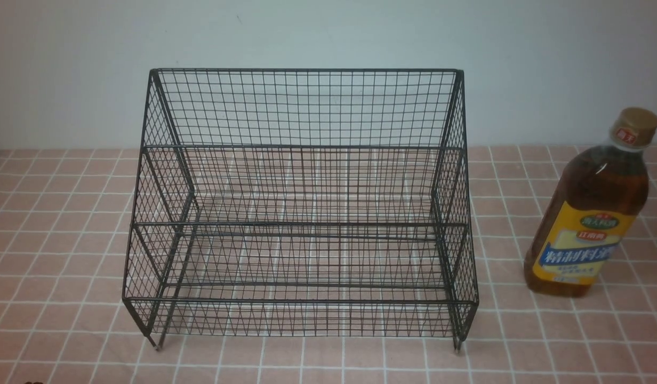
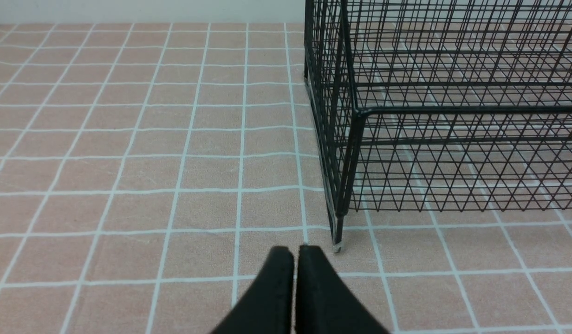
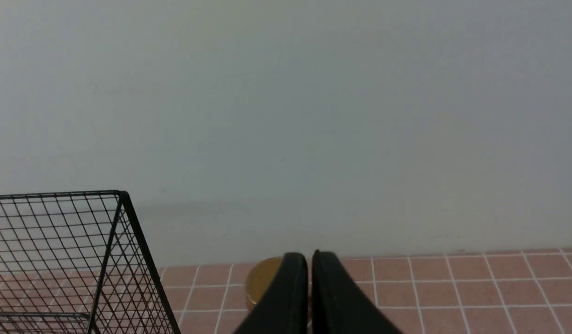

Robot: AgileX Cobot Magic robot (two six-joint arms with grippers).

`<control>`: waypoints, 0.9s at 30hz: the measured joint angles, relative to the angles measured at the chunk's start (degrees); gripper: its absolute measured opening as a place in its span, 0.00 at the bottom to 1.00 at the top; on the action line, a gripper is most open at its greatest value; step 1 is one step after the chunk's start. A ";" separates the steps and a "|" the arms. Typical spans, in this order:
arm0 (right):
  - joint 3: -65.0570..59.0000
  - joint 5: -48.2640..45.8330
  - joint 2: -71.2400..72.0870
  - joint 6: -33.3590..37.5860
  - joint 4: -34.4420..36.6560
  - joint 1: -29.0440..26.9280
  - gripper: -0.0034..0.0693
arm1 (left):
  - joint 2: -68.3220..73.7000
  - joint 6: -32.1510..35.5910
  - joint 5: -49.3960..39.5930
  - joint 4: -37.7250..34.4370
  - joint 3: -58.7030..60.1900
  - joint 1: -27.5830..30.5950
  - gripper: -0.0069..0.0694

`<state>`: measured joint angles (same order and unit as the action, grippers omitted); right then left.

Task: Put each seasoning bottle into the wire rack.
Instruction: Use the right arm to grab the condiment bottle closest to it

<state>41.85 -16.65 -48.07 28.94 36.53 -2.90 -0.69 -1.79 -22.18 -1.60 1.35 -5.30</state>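
While the left end effector has its fingers together over the tiled worktop, near a front leg of the black wire rack, the right end effector, its fingers all but together and holding nothing, has the tan cap of the seasoning bottle beyond its tips; that bottle stands upright on the worktop, apart from the rack and nearer the right end effector than the left

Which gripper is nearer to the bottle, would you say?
The right: its gripper is close by the bottle; the left gripper is near the rack's left front corner.
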 joint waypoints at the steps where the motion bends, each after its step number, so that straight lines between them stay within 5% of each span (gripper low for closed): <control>1: 1.30 -0.29 -1.73 0.08 0.00 0.00 0.09 | 0.00 0.00 0.00 0.00 0.00 0.00 0.08; 9: 8.03 -0.93 -11.23 0.27 0.00 0.00 0.38 | 0.00 0.00 0.00 0.00 0.00 0.00 0.08; 17: 8.69 -2.15 -15.59 1.95 0.00 0.00 0.87 | 0.00 0.00 0.00 0.00 0.00 0.00 0.08; 27: 8.69 -2.82 -16.41 3.77 -0.45 2.12 0.96 | 0.00 0.00 0.00 0.00 0.00 0.00 0.08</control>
<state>50.55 -19.47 -64.48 32.70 36.07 -0.78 -0.69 -1.79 -22.18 -1.60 1.35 -5.30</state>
